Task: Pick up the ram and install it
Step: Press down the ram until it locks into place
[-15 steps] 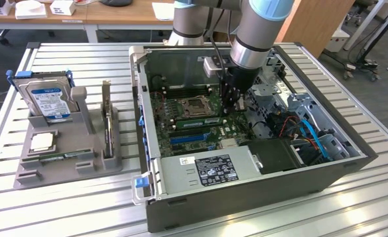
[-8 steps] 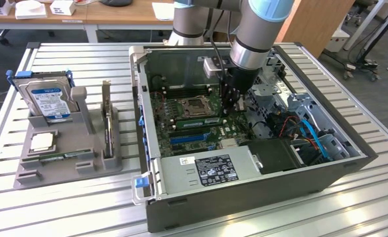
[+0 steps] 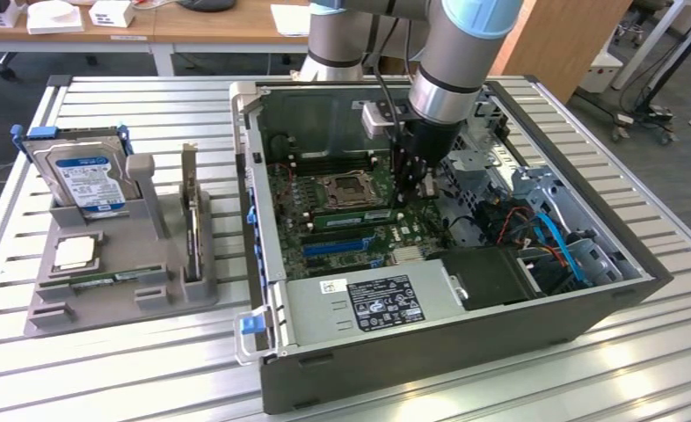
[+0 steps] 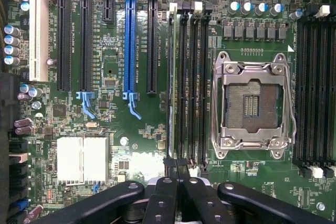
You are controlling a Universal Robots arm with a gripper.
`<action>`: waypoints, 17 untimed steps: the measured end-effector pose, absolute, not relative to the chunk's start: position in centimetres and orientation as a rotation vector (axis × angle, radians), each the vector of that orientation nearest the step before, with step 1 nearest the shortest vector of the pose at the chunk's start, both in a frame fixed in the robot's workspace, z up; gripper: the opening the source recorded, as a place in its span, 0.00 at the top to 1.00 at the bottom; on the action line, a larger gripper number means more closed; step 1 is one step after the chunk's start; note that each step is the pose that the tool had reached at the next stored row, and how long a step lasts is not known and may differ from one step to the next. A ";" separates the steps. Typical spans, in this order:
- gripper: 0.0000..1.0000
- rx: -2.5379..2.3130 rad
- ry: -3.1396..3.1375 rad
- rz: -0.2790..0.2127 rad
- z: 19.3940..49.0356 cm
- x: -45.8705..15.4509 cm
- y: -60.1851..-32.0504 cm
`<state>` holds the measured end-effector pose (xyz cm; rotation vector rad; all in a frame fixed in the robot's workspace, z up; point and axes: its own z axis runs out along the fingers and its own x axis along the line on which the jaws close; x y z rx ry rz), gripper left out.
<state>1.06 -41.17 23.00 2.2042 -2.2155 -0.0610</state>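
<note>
Biggest stuff first: the slatted silver metal table [image 3: 627, 352] carried the open grey steel PC case [image 3: 440, 352], and the grey-and-light-blue robot arm [image 3: 457, 53] reached down into it. In the exterior view, the grey plastic parts holder [image 3: 123, 303] sat at 9 o'clock from the case, with the silver hard drive with the blue-white label [image 3: 85, 180] standing in it and 1 thin green stick [image 3: 113, 280] lying along its front.

Inside was the green motherboard [image 3: 322, 230] with its silver square CPU socket [image 3: 348, 186]. The ram [image 3: 355, 202], a long thin green circuit-board stick, looked to be standing in the slot at 6 o'clock from that socket.

The black gripper [image 3: 414, 189] was at 3 o'clock from the socket, jaws together, tips right at the stick's end. I couldn't tell whether they pinched it or just leaned on it.

My take on doing this bit well: keep the stick dead square in the slot and push straight down so neither end rides up.
</note>
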 end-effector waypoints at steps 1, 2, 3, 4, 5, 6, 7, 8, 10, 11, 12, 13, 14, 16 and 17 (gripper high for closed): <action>0.90 2.204 -2.215 -0.061 23.0 1.1 -41.2; 0.90 2.204 -2.215 -0.061 23.0 1.1 -41.2; 0.90 2.204 -2.215 -0.061 23.0 1.1 -41.2; 0.90 2.204 -2.215 -0.061 22.9 1.1 -41.2; 0.90 2.204 -2.215 -0.061 22.8 1.1 -41.2; 0.90 2.204 -2.215 -0.061 22.8 1.1 -41.2; 0.90 2.204 -2.215 -0.061 22.8 1.1 -41.2; 0.90 2.204 -2.215 -0.061 22.8 1.1 -41.2; 0.90 2.204 -2.215 -0.061 22.8 1.1 -41.2; 0.90 2.204 -2.215 -0.061 22.8 1.1 -41.2; 0.90 2.204 -2.216 -0.061 22.7 1.1 -41.2; 0.90 2.204 -2.216 -0.061 22.7 1.1 -41.2; 0.90 2.204 -2.215 -0.061 22.7 1.1 -41.2; 0.90 2.204 -2.215 -0.061 22.7 1.1 -41.2; 0.90 2.204 -2.215 -0.061 22.7 1.1 -41.2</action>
